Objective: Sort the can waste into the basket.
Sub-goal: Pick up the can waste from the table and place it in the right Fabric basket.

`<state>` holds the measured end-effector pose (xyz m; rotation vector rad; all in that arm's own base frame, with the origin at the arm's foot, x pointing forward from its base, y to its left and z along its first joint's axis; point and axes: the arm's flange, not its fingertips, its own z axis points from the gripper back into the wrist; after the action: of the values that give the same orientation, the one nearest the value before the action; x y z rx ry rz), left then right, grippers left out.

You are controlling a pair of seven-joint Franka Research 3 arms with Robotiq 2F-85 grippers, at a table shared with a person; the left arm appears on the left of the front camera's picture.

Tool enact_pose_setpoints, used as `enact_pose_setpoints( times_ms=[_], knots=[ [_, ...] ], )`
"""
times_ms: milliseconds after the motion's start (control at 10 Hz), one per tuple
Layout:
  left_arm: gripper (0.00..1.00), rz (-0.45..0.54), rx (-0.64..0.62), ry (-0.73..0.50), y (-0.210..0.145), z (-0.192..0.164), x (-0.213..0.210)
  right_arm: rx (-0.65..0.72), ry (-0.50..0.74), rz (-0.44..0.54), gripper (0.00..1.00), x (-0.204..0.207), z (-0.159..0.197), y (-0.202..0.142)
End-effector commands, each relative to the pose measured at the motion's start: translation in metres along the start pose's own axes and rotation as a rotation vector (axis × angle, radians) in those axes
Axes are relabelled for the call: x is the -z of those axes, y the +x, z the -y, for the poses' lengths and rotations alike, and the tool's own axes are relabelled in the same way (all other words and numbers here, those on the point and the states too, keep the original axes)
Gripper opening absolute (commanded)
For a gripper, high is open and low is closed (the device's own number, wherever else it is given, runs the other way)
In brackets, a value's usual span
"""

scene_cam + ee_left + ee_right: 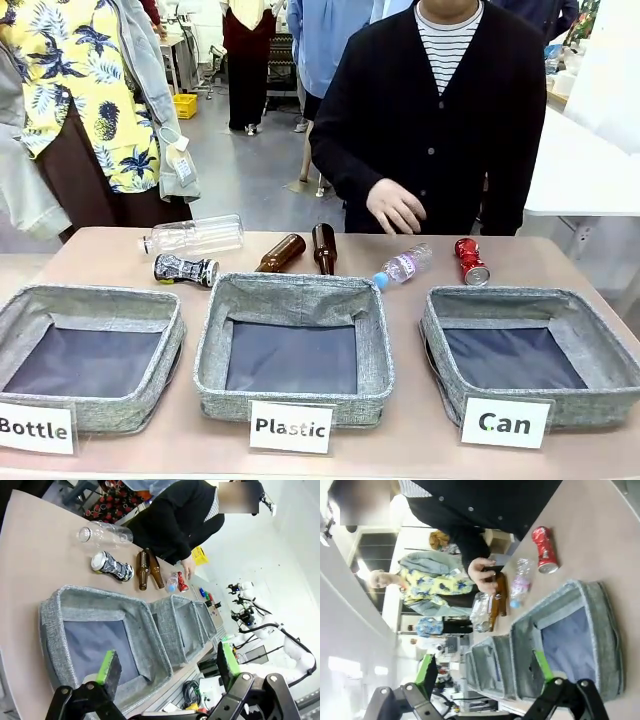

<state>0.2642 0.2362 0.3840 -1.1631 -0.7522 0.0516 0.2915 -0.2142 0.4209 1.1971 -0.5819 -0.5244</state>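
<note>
Grippers: left gripper (169,661) and right gripper (485,666) are hanging wide, holding nothing | Basket: Can basket (500,297) is sitting near right, empty, its card (506,422) facing the robot, apparently to guide sorting | Cans: red can (470,261) is lying just beyond it, ahead of the right gripper; black patterned can (186,269) is lying far left beyond the Bottle basket (30,300), ahead of the left gripper.

Pretty even indoor light, soft shadows only. Front view's sharp; both wrist views bend at the edges, with blown-out white walls at the sides.
</note>
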Motion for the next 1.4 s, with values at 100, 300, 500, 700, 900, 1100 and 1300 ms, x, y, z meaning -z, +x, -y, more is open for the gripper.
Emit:
enact_pose_setpoints(
  times_ms=[100,300,500,700,900,1100,1300],
  knots=[
    [1.0,0.006,0.018,0.003,0.0,0.0,-0.001,-0.287,-0.443,0.02,1.0,0.064,-0.072,-0.02],
    [1.0,0.006,0.018,0.003,0.0,0.0,-0.001,-0.435,-0.681,-0.065,1.0,0.14,-0.111,-0.024],
    [1.0,0.006,0.018,0.003,0.0,0.0,-0.001,-0.515,-0.759,-0.176,1.0,0.212,-0.13,-0.026],
    [1.0,0.006,0.018,0.003,0.0,0.0,-0.001,-0.549,-0.739,-0.242,1.0,0.227,-0.136,-0.03],
    [1.0,0.006,0.018,0.003,0.0,0.0,-0.001,-0.513,-0.544,-0.373,1.0,0.142,-0.123,-0.012],
    [1.0,0.006,0.018,0.003,0.0,0.0,-0.001,-0.438,-0.34,-0.452,1.0,0.009,-0.066,0.001],
    [1.0,0.006,0.018,0.003,0.0,0.0,-0.001,-0.319,-0.268,-0.393,1.0,-0.051,-0.009,0.003]
  ],
)
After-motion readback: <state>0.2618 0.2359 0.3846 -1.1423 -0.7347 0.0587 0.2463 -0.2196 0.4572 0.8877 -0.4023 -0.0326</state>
